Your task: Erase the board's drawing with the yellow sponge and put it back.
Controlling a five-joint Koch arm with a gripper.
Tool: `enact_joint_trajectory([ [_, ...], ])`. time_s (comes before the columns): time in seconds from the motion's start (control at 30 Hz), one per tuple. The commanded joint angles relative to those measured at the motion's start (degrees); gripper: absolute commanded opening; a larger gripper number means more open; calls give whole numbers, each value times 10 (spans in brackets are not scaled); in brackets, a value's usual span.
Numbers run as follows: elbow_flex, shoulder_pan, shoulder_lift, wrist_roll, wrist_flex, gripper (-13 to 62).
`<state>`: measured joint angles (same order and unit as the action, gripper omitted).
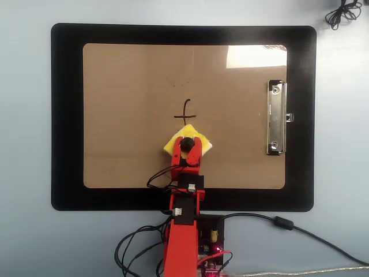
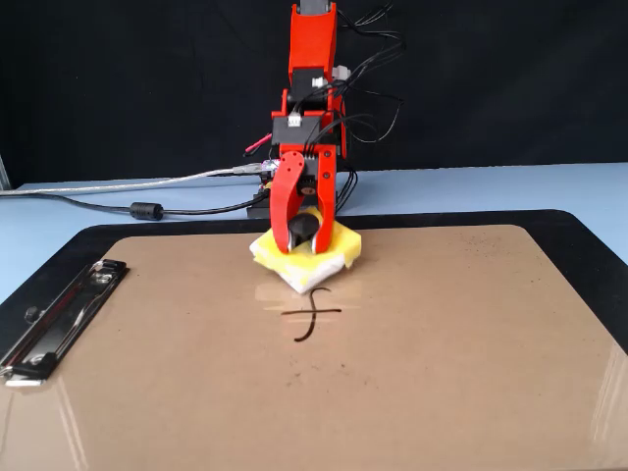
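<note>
The brown board (image 1: 127,115) lies on a black mat, with its silver clip (image 1: 277,118) at the right in the overhead view and at the left in the fixed view (image 2: 59,314). The drawing (image 1: 185,112), a thin black "f" with a crossbar, sits near the board's middle (image 2: 309,316). The yellow sponge (image 1: 172,142) rests on the board (image 2: 442,343) right beside the mark, on the arm's side (image 2: 319,263). My red gripper (image 1: 186,145) is shut on the sponge's black knob (image 2: 301,228).
The black mat (image 1: 66,115) surrounds the board on a pale blue table. The arm's base and loose wires (image 1: 210,242) sit at the mat's edge. A grey cable (image 2: 147,209) runs off sideways. A coiled black cord (image 1: 343,11) lies at a table corner.
</note>
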<state>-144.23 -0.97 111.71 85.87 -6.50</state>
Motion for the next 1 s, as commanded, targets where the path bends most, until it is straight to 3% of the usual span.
enact_joint_trajectory([
  [0.0,59,-3,-104,11,129,-80],
  [0.17,252,4,-349,9,228,-80],
  [0.23,270,7,-364,10,225,-80],
  [0.3,209,12,-319,10,223,-80],
  [0.53,-99,9,-10,10,223,-80],
  [0.6,-107,7,4,10,223,-80],
  [0.83,171,3,-319,13,251,-80],
  [0.97,191,-1,-335,14,249,-80],
])
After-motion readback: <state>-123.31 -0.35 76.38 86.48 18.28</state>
